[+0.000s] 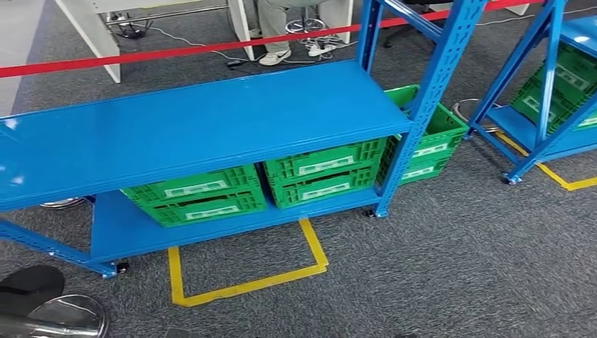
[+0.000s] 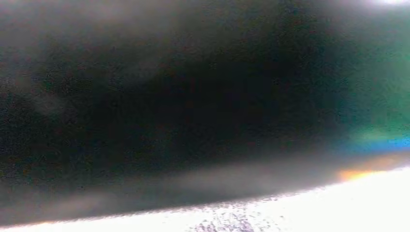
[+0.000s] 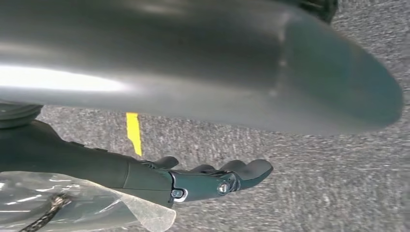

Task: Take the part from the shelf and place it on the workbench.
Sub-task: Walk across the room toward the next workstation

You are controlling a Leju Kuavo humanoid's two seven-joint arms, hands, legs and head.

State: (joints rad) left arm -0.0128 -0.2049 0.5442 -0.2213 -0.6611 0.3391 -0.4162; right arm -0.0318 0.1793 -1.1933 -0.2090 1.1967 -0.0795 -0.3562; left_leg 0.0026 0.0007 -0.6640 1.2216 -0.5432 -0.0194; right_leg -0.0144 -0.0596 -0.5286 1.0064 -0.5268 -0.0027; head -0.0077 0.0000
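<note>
My head looking down on the blue shelf, right wrist close over grey carpet, sharing yellow floor tape, left wrist blurred dark

The part is not in view; the clear, crinkled plastic is a cover on my right wrist with a dark braided cable inside it. The right hand is open and empty above grey carpet; the fingers stretch out straight past the cover's edge. The shelf is a blue metal rack with a broad, flat, glossy top board and slotted uprights, standing on the carpet with green crates on its lower board
</note>
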